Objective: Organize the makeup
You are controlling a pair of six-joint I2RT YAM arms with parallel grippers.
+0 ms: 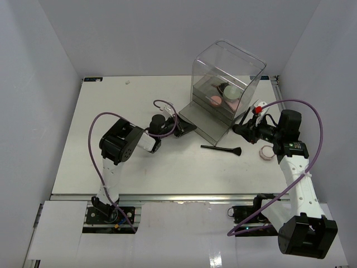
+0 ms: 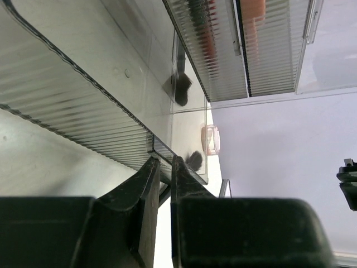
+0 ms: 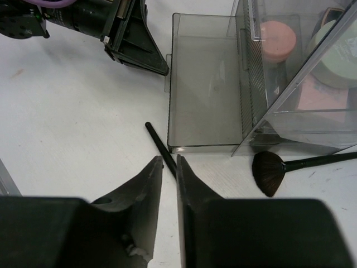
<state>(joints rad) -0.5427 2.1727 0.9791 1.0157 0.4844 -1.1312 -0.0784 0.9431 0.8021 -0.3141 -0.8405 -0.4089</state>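
Beside the clear box (image 1: 228, 64), left gripper (image 2: 165, 165) pinching pulled-out drawer (image 3: 206, 95), right gripper (image 3: 169, 167) closed empty, brush (image 1: 221, 148) on table.

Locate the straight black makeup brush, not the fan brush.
In the top view, the black brush lies flat on the white table, right of centre, just in front of the pulled-out clear drawer, bristles pointing right.

Black brush (image 1: 220, 148) flat on table (image 1: 111, 111), pink compact (image 1: 215, 100), green compact (image 1: 229, 92) inside box (image 1: 234, 61)
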